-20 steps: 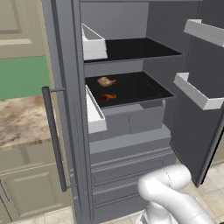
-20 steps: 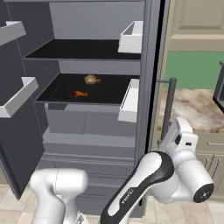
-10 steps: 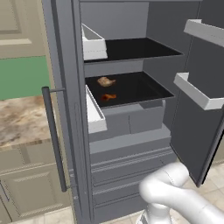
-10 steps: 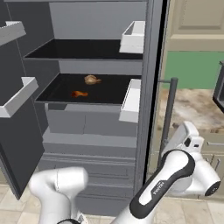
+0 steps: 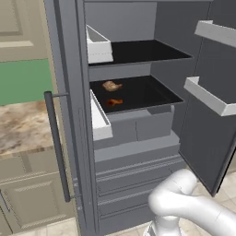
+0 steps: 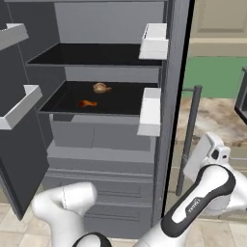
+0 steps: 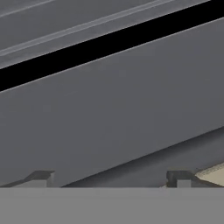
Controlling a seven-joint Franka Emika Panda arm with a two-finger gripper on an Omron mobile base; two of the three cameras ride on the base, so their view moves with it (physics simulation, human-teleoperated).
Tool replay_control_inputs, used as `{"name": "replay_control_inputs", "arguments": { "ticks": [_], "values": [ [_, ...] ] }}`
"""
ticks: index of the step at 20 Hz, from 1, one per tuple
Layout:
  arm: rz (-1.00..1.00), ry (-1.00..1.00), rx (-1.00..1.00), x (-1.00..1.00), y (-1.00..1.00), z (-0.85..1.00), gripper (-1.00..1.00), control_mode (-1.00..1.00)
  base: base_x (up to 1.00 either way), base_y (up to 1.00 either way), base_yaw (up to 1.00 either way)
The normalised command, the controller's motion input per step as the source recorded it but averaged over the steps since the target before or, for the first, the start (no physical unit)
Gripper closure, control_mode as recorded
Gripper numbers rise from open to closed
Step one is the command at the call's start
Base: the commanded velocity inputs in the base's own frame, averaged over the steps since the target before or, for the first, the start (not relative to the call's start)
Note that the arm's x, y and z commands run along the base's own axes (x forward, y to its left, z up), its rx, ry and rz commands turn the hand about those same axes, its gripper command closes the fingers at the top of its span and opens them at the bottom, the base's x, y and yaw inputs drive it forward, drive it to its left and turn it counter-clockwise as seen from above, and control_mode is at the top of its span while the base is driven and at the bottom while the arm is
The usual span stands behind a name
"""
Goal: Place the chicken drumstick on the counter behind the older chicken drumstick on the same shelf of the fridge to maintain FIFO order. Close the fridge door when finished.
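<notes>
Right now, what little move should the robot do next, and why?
Probably push the fridge door toward shut. The chicken drumstick already lies behind the older chicken drumstick on the shelf, and the open, empty fingers face a grey fridge panel.

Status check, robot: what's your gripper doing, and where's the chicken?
Gripper open, empty, low beside the fridge. Chicken drumstick on shelf, behind older chicken drumstick. Fridge door open. No obstruction seen.
</notes>
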Motion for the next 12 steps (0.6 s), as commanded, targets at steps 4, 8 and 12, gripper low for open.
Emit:
{"name": "replay_control_inputs", "arguments": {
  "ticks": [4, 8, 12],
  "values": [
    [0.06, 0.0, -0.08, 0.0, 0.99, 0.0, -1.0, -1.0, 0.0, 0.0, 0.0],
    [0.0, -0.03, -0.06, 0.0, 1.0, 0.0, -1.0, -1.0, 0.0, 0.0, 0.0],
    [-0.08, -0.03, -0.03, 0.0, 1.0, 0.04, -1.0, -1.0, 0.0, 0.0, 0.0]
  ]
}}
